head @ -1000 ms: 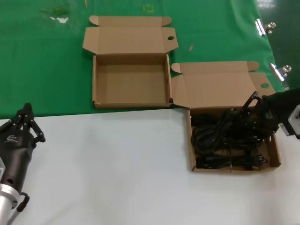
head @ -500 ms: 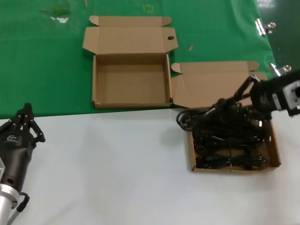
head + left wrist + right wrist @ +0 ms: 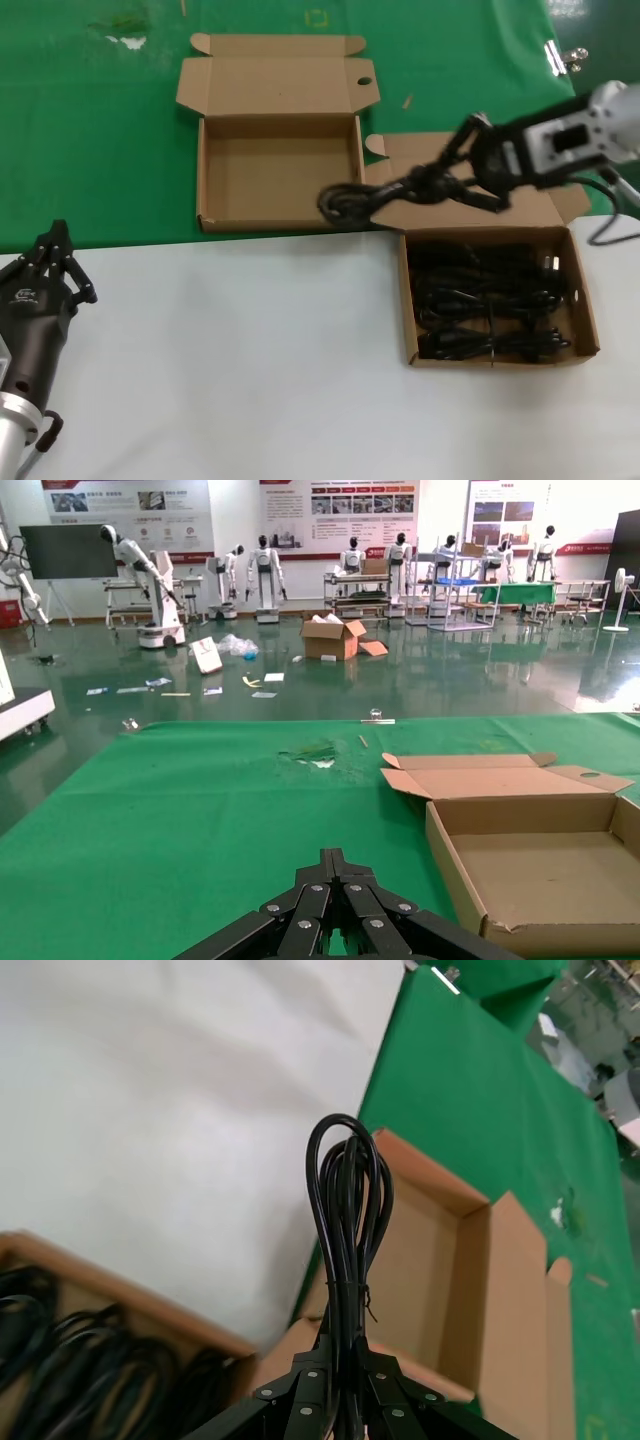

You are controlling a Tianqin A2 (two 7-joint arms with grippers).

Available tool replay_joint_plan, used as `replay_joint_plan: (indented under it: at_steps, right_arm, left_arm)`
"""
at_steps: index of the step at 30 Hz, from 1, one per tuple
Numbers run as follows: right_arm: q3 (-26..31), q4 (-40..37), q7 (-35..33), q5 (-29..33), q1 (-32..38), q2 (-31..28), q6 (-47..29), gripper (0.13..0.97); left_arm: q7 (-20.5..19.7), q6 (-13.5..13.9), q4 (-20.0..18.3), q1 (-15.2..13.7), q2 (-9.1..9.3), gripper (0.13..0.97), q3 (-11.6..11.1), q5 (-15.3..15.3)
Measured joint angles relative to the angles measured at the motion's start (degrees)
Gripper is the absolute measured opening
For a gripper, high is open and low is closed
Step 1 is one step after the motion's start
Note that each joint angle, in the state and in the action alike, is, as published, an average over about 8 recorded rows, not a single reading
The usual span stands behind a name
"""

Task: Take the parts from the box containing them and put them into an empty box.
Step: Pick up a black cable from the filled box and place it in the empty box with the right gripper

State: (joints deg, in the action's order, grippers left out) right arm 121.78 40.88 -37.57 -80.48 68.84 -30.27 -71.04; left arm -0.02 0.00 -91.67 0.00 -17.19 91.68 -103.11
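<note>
Head view has the right gripper pinching one cable bundle at its end, held in the air over the full box's lid toward the empty box at ten o'clock. Light, limp, tie-bound; it droops, so mid-bundle grips better. Left gripper idles at eight o'clock, jaws together.

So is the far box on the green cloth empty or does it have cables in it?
Empty: the far box shows bare cardboard floor; the held cable hangs outside it.

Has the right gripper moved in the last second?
Yes. The right gripper has lifted a cable bundle out of the full box, toward the empty box.
</note>
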Motion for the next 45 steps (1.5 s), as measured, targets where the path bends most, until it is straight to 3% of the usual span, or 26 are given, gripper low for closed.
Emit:
replay_joint_plan:
  at_steps: [19,34,45]
  right_arm:
    - [-1.68,-35.3,-17.1,-0.27,12.84,20.65,14.43,0.169]
    - [-2.54,-40.1,-21.81,0.63,10.79,27.66,30.26,0.169]
    - [-3.2,-40.21,-24.12,0.24,8.38,29.81,37.07,0.169]
  left_arm:
    - [0.0,0.0,0.0,0.0,0.0,0.14,0.0,0.0]
    - [0.0,0.0,0.0,0.0,0.0,0.14,0.0,0.0]
    - [0.0,0.0,0.0,0.0,0.0,0.14,0.0,0.0]
